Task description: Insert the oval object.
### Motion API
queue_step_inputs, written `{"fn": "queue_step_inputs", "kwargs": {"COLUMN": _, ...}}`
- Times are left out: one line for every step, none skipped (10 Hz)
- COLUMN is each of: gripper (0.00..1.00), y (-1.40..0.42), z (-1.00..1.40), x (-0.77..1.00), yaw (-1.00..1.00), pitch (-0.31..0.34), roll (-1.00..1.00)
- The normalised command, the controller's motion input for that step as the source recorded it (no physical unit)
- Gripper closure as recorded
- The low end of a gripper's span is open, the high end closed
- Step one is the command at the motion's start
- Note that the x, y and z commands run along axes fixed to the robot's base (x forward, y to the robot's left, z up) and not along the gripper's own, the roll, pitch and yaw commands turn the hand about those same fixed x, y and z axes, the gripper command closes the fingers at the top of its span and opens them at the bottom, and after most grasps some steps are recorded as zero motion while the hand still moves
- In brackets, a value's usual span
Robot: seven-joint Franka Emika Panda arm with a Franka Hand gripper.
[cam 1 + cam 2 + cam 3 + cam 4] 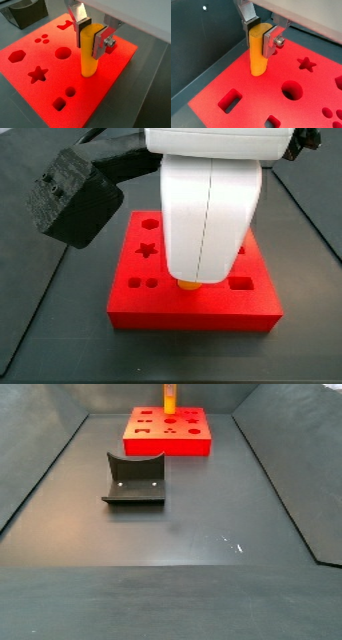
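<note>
Looks like the insertion step: gripper (91, 33) clamps the oval object (89, 55) upright over the red block (100, 95), next needs lowering into its slot.

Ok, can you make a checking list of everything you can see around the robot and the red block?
Surface: dark grey floor, bare apart from the things below.
Job's things: long orange-yellow oval peg held upright, its lower end at the top face of the red foam block with shaped holes; not seated in a hole as far as the wrist views show.
Clutter: dark grey curved holder in front of the block in a side view, apart from it.
Tool: the tool is over the block, silver fingers clamped on the peg's upper part.
Cables: black cabling by the arm, at the top of a side view.
Surroundings: dark walls around the floor.
</note>
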Motion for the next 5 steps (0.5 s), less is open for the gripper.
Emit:
{"fn": "queue_step_inputs", "kwargs": {"gripper": 1.00, "y": 0.00, "z": -0.41, "x": 0.00, "yaw": 0.00, "pitch": -0.034, "roll": -0.07}}
{"fn": "queue_step_inputs", "kwargs": {"gripper": 1.00, "y": 0.00, "z": -0.47, "x": 0.00, "yaw": 0.00, "pitch": -0.036, "roll": -0.03}}
{"fn": "queue_step_inputs", "kwargs": {"gripper": 1.00, "y": -0.01, "z": -0.57, "x": 0.00, "yaw": 0.00, "pitch": -0.017, "roll": 0.00}}
{"fn": "queue_step_inputs", "kwargs": {"gripper": 1.00, "y": -0.02, "z": -0.69, "x": 0.00, "yaw": 0.00, "pitch": -0.030, "roll": 0.01}}
{"fn": "queue_step_inputs", "kwargs": {"gripper": 1.00, "y": -0.03, "z": -0.83, "x": 0.00, "yaw": 0.00, "pitch": -0.046, "roll": 0.01}}
